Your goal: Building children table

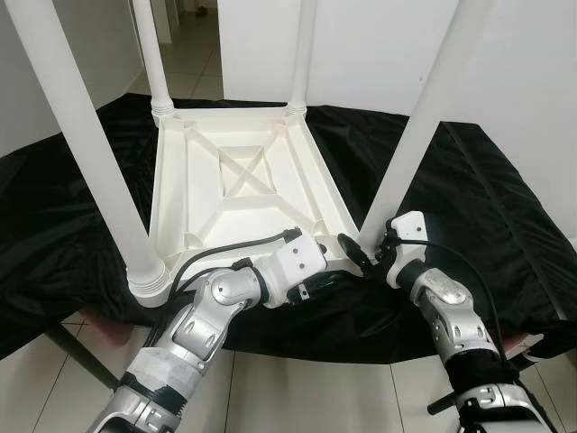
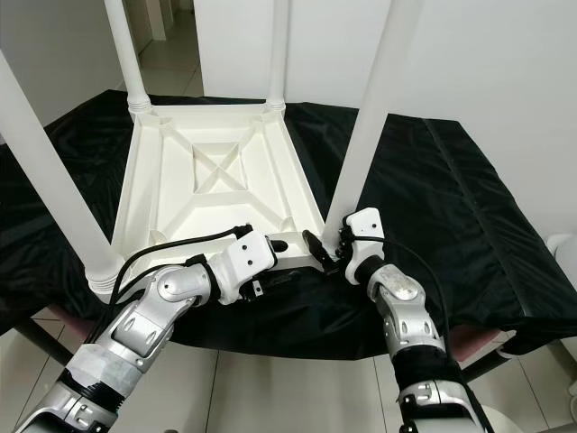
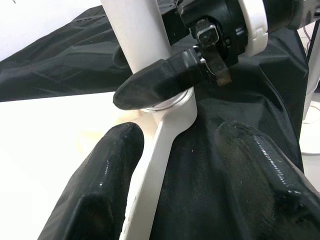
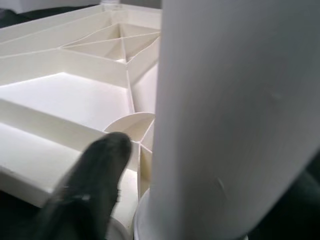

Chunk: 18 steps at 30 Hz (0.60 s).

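A white plastic children's table [image 1: 243,180] lies upside down on a black cloth, its legs pointing up. The near right leg [image 1: 424,117] stands in its corner socket. My right gripper [image 1: 383,244] is at the base of that leg, one black finger [image 3: 160,82] pressed on the collar and the other behind the leg. In the right wrist view the leg [image 4: 230,120] is very close beside a finger [image 4: 95,185]. My left gripper [image 3: 185,165] is open and straddles the table's front rim [image 3: 160,150] just beside that corner.
The black cloth [image 1: 487,180] covers a low platform and hangs over its near edge above tiled floor [image 1: 297,397]. The near left leg [image 1: 90,135] rises close to my left arm. White walls stand behind, with a doorway at the far left.
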Tool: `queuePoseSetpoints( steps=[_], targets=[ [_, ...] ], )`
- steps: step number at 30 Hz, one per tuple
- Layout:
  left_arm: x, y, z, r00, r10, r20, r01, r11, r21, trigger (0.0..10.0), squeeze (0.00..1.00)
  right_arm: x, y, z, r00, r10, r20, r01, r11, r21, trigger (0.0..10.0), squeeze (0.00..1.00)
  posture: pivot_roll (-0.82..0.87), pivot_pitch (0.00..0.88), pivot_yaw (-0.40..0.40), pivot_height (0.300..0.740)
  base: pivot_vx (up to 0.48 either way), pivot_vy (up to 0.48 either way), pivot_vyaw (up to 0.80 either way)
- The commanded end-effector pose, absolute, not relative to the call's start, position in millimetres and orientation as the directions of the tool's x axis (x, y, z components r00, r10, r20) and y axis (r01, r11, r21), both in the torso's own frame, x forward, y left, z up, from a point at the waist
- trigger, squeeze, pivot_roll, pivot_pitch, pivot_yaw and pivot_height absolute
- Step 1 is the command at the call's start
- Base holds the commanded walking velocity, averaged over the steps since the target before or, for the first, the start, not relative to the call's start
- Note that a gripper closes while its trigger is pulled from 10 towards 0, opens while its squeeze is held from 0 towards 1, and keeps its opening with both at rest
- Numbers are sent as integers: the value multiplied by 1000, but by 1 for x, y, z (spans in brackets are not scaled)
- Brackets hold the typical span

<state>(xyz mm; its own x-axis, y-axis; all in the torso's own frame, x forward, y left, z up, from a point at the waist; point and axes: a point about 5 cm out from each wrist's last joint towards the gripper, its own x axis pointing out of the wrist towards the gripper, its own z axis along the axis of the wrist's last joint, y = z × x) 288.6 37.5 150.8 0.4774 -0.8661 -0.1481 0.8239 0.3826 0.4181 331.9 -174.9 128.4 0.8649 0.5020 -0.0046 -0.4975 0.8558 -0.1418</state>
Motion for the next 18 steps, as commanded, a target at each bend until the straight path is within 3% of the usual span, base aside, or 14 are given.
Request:
queuePoseSetpoints(
  steps=[1,13,14,18],
  targets=[
    [287,37,149,482,-863,-153,820,383,425,10000,0,333,-174,125,852,522,-27,-520,841,-152,0,0,44,0,-48,740,0,0,0],
    [287,39,148,497,-855,-148,814,400,421,10000,0,336,-178,118,838,543,-52,-544,827,-142,0,0,49,0,-59,740,0,0,0],
    [287,39,148,498,-854,-149,814,401,420,10000,0,336,-179,117,848,528,-44,-529,840,-122,10000,0,50,0,-58,740,0,0,0],
    [287,39,147,498,-854,-151,815,402,417,10000,0,337,-180,116,884,466,-31,-467,880,-86,10000,0,45,0,-57,740,0,0,0]
  ],
)
